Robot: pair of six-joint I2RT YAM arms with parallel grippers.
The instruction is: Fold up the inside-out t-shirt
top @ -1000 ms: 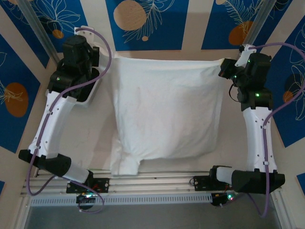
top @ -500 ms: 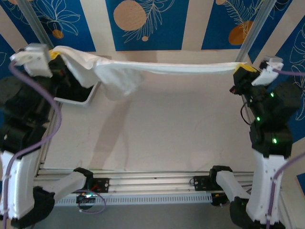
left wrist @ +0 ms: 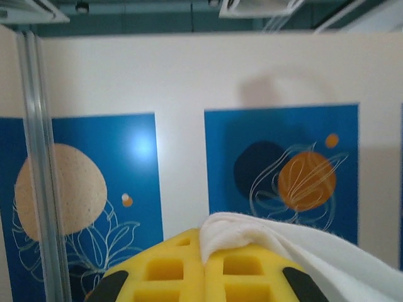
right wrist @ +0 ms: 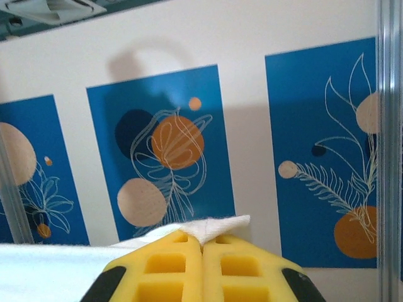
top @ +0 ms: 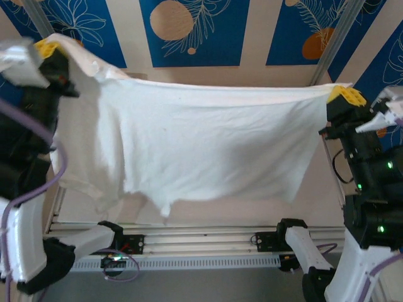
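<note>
White t-shirt (top: 208, 145) hangs stretched in air above the counter (top: 264, 211); left jaws and right jaws each clamp a top corner; pulled tauter, the thin cloth could slip free.

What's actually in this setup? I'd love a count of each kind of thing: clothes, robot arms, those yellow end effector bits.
white t-shirt: 1
robot arms: 2 (left arm, right arm)
yellow end effectors: 2 (left end effector, right end effector)
total: 5
</note>
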